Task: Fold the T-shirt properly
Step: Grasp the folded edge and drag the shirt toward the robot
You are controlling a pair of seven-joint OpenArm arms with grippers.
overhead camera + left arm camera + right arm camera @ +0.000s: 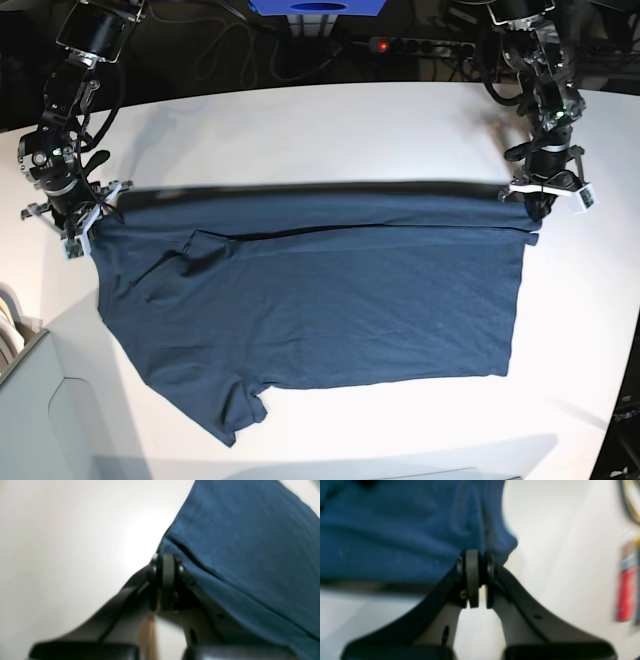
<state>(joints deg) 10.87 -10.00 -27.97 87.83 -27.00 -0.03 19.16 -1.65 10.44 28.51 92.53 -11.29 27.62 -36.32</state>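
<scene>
I see left gripper [167, 573] fingers clamped on shirt [320, 300] edge | right gripper [476, 576] fingers clamped on opposite corner | shirt stretched above bench [300, 130]

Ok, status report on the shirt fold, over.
Left gripper and right gripper shut on T-shirt edge. Edge lifted taut between them. Nothing in the way.

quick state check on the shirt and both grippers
T-shirt: spread on the table, far edge lifted and stretched between the grippers, partly folded over
left gripper: shut on T-shirt corner
right gripper: shut on T-shirt corner
table: white, bare beyond the T-shirt
</scene>
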